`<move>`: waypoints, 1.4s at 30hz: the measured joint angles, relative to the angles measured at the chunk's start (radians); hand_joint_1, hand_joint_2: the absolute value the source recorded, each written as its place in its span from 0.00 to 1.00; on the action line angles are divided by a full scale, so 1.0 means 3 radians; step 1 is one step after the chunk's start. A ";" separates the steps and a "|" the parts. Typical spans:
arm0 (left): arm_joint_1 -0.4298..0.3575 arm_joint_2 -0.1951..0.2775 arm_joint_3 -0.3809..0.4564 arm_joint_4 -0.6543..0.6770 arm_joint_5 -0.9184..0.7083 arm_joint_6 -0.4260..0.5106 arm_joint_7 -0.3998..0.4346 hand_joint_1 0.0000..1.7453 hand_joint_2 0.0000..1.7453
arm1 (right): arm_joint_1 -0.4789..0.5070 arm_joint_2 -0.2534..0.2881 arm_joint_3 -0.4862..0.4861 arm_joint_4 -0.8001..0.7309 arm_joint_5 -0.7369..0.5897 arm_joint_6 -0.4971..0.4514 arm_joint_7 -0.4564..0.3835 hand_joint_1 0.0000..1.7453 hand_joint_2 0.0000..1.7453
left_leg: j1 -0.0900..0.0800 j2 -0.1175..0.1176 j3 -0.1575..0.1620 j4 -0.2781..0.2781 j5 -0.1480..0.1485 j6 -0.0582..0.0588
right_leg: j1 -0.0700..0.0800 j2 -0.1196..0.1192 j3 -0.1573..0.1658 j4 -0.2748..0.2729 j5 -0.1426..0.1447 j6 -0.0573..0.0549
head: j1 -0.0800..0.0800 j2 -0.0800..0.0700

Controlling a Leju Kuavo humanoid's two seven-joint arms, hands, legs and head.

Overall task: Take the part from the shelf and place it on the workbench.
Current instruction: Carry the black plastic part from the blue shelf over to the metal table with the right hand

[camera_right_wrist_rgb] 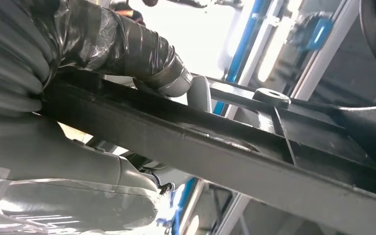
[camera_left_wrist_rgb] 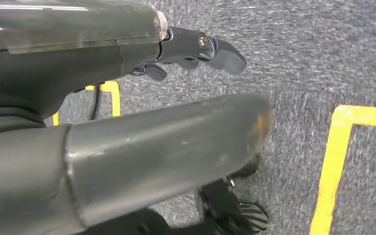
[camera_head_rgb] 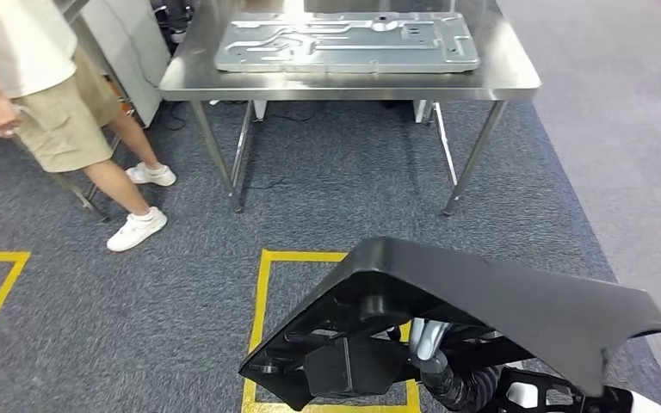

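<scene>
The part [camera_head_rgb: 482,301] is a large black moulded plastic panel with ribs on its underside. It hangs low in front of me over the carpet, tilted. My right hand [camera_right_wrist_rgb: 122,46] grips the part [camera_right_wrist_rgb: 254,152] along one rib from below, and the panel partly hides that hand in the head view. My left hand [camera_left_wrist_rgb: 78,78] hangs over the carpet with nothing in it, its fingers [camera_left_wrist_rgb: 220,51] apart from the thick thumb. The steel workbench [camera_head_rgb: 353,86] stands ahead, some way off.
A flat stamped metal plate [camera_head_rgb: 349,41] covers most of the workbench top. A person [camera_head_rgb: 52,95] in shorts and white shoes stands at the left, beside the bench. Yellow tape [camera_head_rgb: 262,292] marks squares on the grey carpet below me.
</scene>
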 joint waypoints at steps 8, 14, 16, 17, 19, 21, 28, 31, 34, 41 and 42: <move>0.0015 0.0012 0.0007 0.0000 -0.0001 -0.0072 0.0039 0.00 0.00 | 0.0005 0.0002 0.0000 0.0020 0.0006 -0.0002 0.0016 0.99 1.00 | -0.0026 -0.0225 0.0087 -0.0543 0.0471 0.0130 | 0.0041 0.0314 0.0019 0.0039 -0.0037 0.0020 | 0.0000 0.0000; -0.0009 0.0016 0.0051 0.0000 0.0001 -0.0153 0.0045 0.00 0.00 | 0.0001 0.0001 0.0000 0.0023 0.0004 -0.0017 0.0061 0.99 1.00 | -0.0003 -0.0142 0.0154 -0.0672 0.0520 0.0202 | 0.0032 0.0154 -0.0128 0.0331 -0.0233 0.0127 | 0.0002 0.0000; 0.0007 0.0017 0.0057 0.0000 0.0003 -0.0167 0.0045 0.00 0.00 | -0.0003 0.0001 0.0000 0.0030 0.0007 -0.0036 0.0061 0.99 1.00 | -0.0007 -0.0104 0.0155 -0.0673 0.0513 0.0209 | 0.0016 0.0049 -0.0359 0.0779 -0.0438 0.0158 | 0.0002 0.0000; 0.0013 0.0017 0.0058 0.0000 0.0003 -0.0176 0.0045 0.00 0.00 | -0.0002 0.0001 0.0000 0.0036 0.0010 -0.0047 0.0061 0.99 1.00 | -0.0008 -0.0087 0.0157 -0.0672 0.0507 0.0207 | 0.0005 0.0032 -0.0440 0.0927 -0.0472 0.0171 | 0.0002 0.0000; 0.0016 0.0016 0.0060 0.0000 0.0003 -0.0206 0.0041 0.00 0.00 | -0.0002 0.0000 0.0000 0.0045 0.0020 -0.0073 0.0062 0.99 1.00 | -0.0006 -0.0062 0.0170 -0.0669 0.0491 0.0195 | -0.0016 0.0015 -0.0418 0.0860 -0.0352 0.0188 | 0.0002 0.0000; 0.0014 0.0015 0.0060 0.0000 0.0003 -0.0232 0.0035 0.00 0.00 | -0.0005 0.0001 0.0000 0.0045 0.0028 -0.0100 0.0063 0.99 1.00 | -0.0008 -0.0053 0.0197 -0.0663 0.0466 0.0170 | -0.0026 -0.0008 -0.0180 0.0394 -0.0127 0.0186 | 0.0002 0.0000; 0.0007 0.0018 0.0078 0.0000 0.0001 -0.0245 0.0030 0.00 0.00 | -0.0018 0.0002 0.0001 0.0042 0.0028 -0.0152 0.0070 0.99 1.00 | -0.0004 -0.0040 0.0181 -0.0528 0.0325 0.0034 | -0.0005 -0.0003 0.0020 0.0017 -0.0038 0.0039 | 0.0001 0.0000; 0.0010 0.0021 0.0083 0.0000 -0.0007 -0.0247 0.0033 0.00 0.00 | -0.0027 0.0003 0.0002 0.0042 0.0023 -0.0171 0.0072 0.99 1.00 | -0.0001 -0.0043 -0.0140 0.0119 0.0020 0.0016 | 0.0010 -0.0005 0.0036 0.0013 -0.0055 -0.0012 | 0.0001 0.0000; 0.0019 0.0027 0.0095 0.0000 -0.0010 -0.0248 0.0036 0.00 0.00 | -0.0028 0.0003 0.0003 0.0043 0.0018 -0.0180 0.0075 0.99 1.00 | -0.0006 -0.0044 -0.0306 0.0330 0.0080 0.0028 | 0.0035 0.0008 0.0062 0.0026 -0.0086 -0.0027 | 0.0000 0.0000; 0.0015 0.0067 0.0139 -0.0001 -0.0031 -0.0252 0.0035 0.00 0.00 | -0.0050 0.0009 0.0006 0.0046 0.0007 -0.0233 0.0093 0.99 1.00 | -0.0070 -0.0048 0.0108 -0.0634 0.0479 0.0203 | 0.0035 0.0027 0.0146 0.0058 -0.0125 0.0080 | -0.0003 0.0000; 0.0017 0.0068 0.0141 -0.0001 -0.0036 -0.0252 0.0034 0.00 0.00 | -0.0056 0.0009 0.0008 0.0047 0.0005 -0.0241 0.0099 0.99 1.00 | -0.0061 -0.0048 0.0135 -0.0656 0.0484 0.0219 | 0.0035 0.0025 0.0149 0.0093 -0.0128 0.0096 | -0.0004 0.0000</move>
